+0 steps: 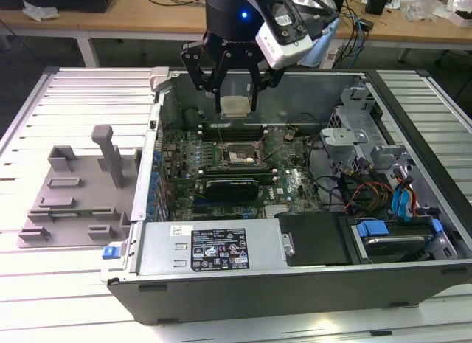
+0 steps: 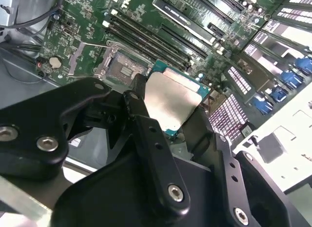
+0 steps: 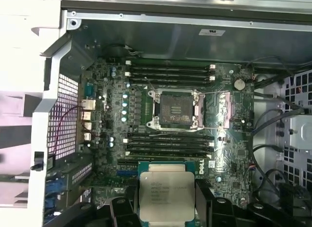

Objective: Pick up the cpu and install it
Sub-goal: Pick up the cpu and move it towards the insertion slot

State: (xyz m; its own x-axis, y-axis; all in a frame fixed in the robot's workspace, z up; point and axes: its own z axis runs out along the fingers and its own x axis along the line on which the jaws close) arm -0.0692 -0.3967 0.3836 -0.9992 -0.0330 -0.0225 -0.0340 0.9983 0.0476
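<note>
Gripper (image 1: 236,109) clamps the cpu (image 1: 235,105) by opposite edges, level and metal side up, at upper centre of the exterior view over the open case (image 1: 151,240), likely for flat seating in the socket (image 1: 237,156).

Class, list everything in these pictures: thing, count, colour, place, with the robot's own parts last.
computer case: one, grey, open, on the table
table: one, white, slatted, under the case
motherboard: one, green, inside the case
socket: one, black and silver, open and empty, on the motherboard
fixture: one, grey, on the table, at the exterior view's left of the case
cpu: one, silver-topped, in the pincer above the motherboard
pincer: one, black, shut on the cpu
arm: one, black, above the case
</note>
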